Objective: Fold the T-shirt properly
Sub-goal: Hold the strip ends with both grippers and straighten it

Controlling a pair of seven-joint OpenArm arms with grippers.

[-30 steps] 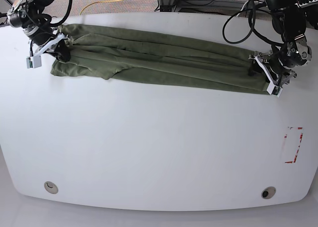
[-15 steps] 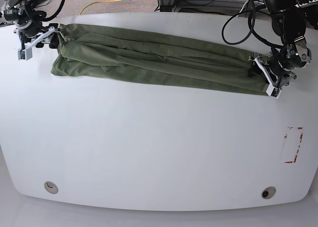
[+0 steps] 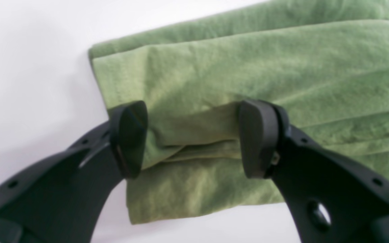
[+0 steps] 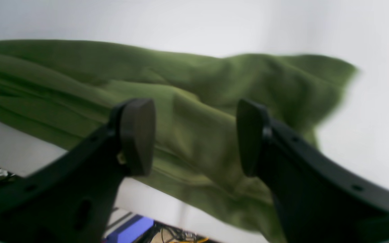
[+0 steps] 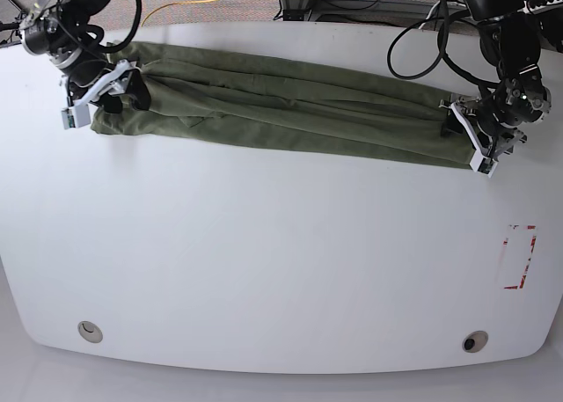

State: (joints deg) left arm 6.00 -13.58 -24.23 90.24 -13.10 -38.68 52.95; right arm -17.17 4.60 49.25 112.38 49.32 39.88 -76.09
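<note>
The T-shirt (image 5: 281,107) lay folded into a long narrow band across the far side of the white surface (image 5: 281,261). The left end effector (image 3: 192,138) stood wide over one end, its jaws straddling a fold of cloth. The right end effector (image 4: 194,136) stood wide above the other end, gripping nothing.

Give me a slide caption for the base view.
Two grippers, left and right, at opposite ends of a long-folded olive-green cloth T-shirt.

You are not seeing any readable text, label, brand or number here; the T-shirt (image 5: 281,103) is showing no print.
</note>
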